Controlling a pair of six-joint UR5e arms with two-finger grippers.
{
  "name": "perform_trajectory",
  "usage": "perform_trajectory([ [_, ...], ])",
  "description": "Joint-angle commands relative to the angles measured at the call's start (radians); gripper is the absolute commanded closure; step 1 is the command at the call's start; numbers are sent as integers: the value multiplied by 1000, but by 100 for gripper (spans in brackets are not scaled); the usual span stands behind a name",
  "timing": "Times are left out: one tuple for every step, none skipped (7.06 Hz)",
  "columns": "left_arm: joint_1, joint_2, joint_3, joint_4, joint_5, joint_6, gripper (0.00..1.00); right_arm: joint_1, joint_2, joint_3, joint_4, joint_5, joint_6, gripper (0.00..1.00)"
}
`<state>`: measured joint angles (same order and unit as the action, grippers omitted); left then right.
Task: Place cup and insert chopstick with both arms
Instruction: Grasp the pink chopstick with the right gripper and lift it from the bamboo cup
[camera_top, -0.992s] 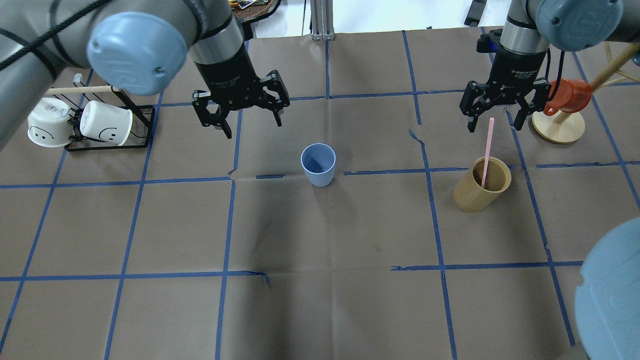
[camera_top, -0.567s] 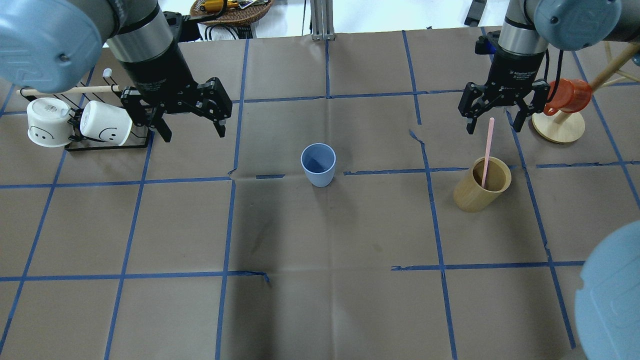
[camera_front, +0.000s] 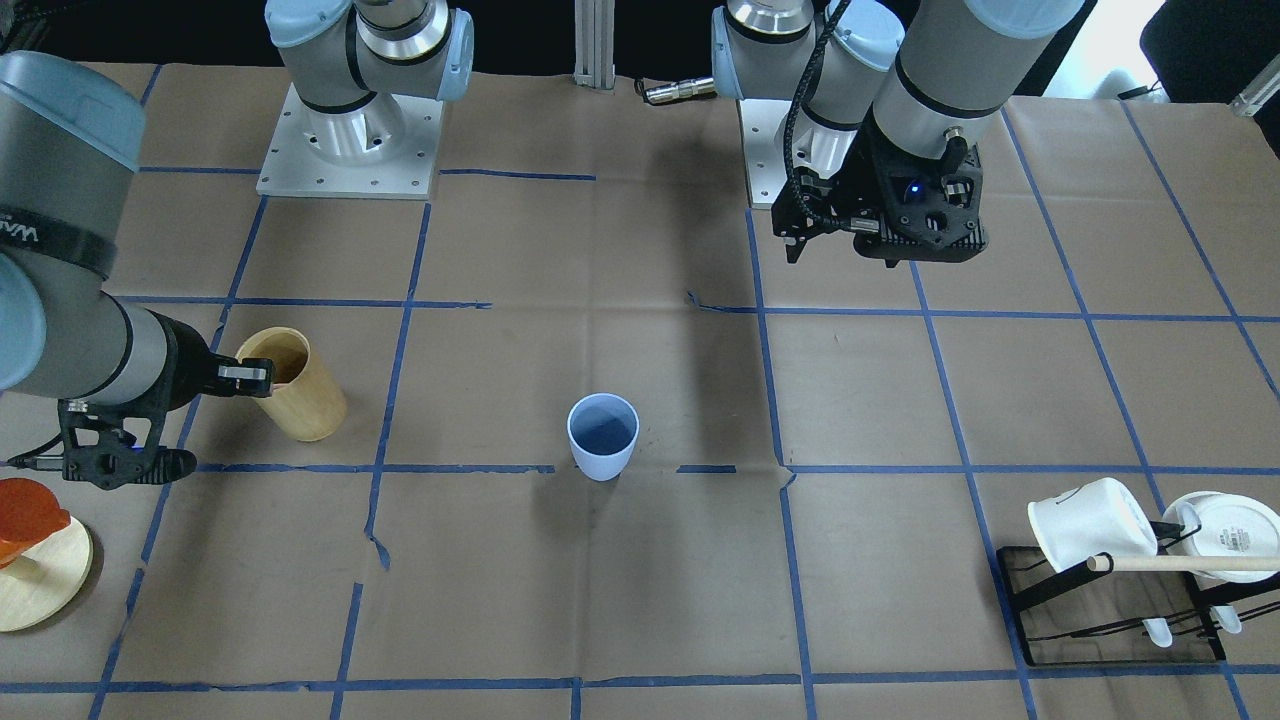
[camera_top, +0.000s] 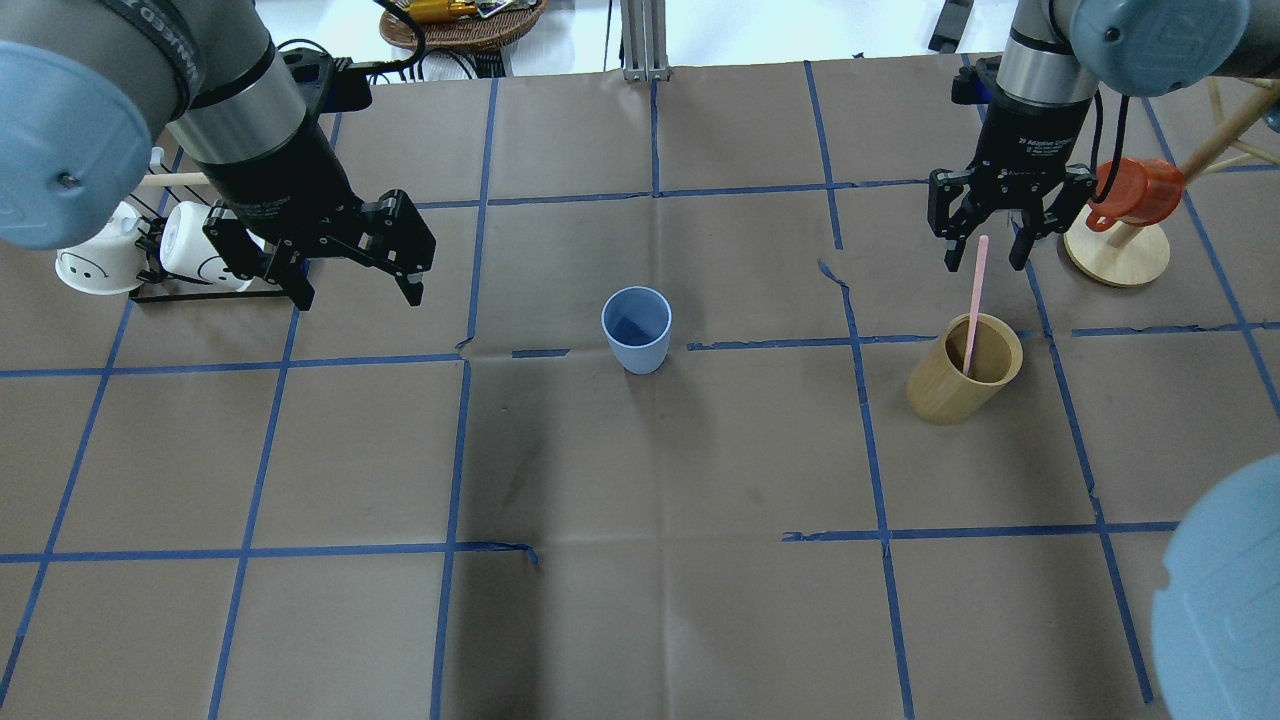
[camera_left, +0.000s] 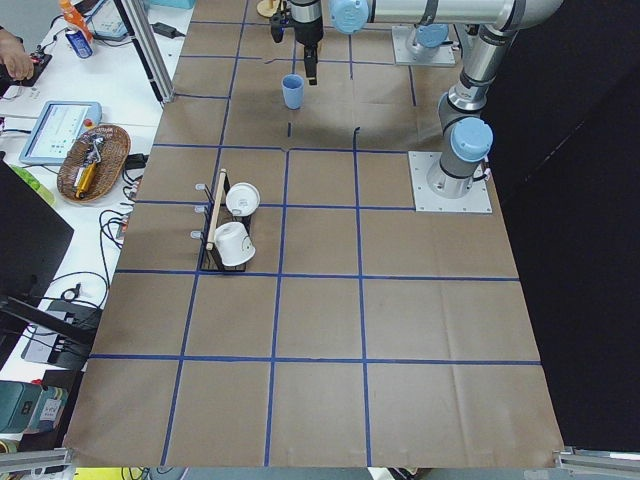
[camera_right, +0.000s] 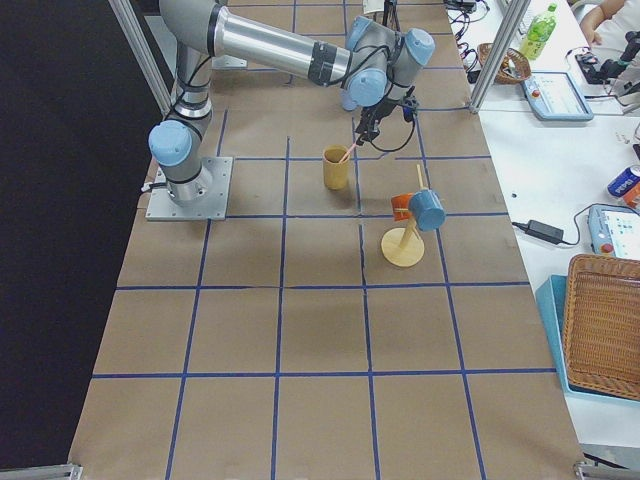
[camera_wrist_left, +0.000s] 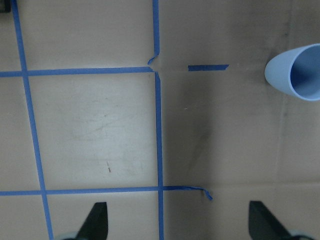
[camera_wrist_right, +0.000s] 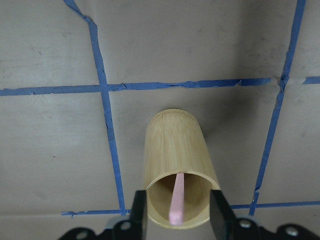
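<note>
The light blue cup (camera_top: 636, 328) stands upright and empty at the table's middle; it also shows in the front view (camera_front: 603, 437) and at the left wrist view's right edge (camera_wrist_left: 295, 79). One pale pink chopstick (camera_top: 975, 300) leans inside the tan wooden cup (camera_top: 962, 385), its top sticking out. My right gripper (camera_top: 982, 262) is open, its jaws on either side of the chopstick's top (camera_wrist_right: 176, 205) with gaps on both sides. My left gripper (camera_top: 358, 298) is open and empty, well to the left of the blue cup and above the table.
A black wire rack (camera_top: 215, 290) with two white mugs and a wooden dowel sits at the far left, just behind my left gripper. An orange mug (camera_top: 1135, 192) hangs on a wooden stand (camera_top: 1115, 255) close to the right gripper. A woven basket (camera_top: 460, 20) lies beyond the table.
My left arm has swung left, away from the blue cup toward the mug rack. My right gripper's jaws have narrowed around the chopstick's top. The cups and chopstick have not moved.
</note>
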<state>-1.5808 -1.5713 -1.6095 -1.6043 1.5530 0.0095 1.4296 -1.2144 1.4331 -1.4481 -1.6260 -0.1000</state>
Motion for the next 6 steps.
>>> perform_trajectory([
  [2,7,0,36,-1,-2,0,0,1,-5,-6,9,0,80],
  [2,4,11,46,1,0,0,0,1,-8,-5,9,0,88],
  [1,7,5,46,1,0,0,0,0,-19,1,8,0,90],
  [2,5,5,46,1,-2,0,0,0,-32,6,8,0,91],
  [4,7,2,44,2,-2,0,0,-2,-37,12,8,3,93],
  [4,7,-1,44,2,0,0,0,-2,-52,14,2,3,94],
])
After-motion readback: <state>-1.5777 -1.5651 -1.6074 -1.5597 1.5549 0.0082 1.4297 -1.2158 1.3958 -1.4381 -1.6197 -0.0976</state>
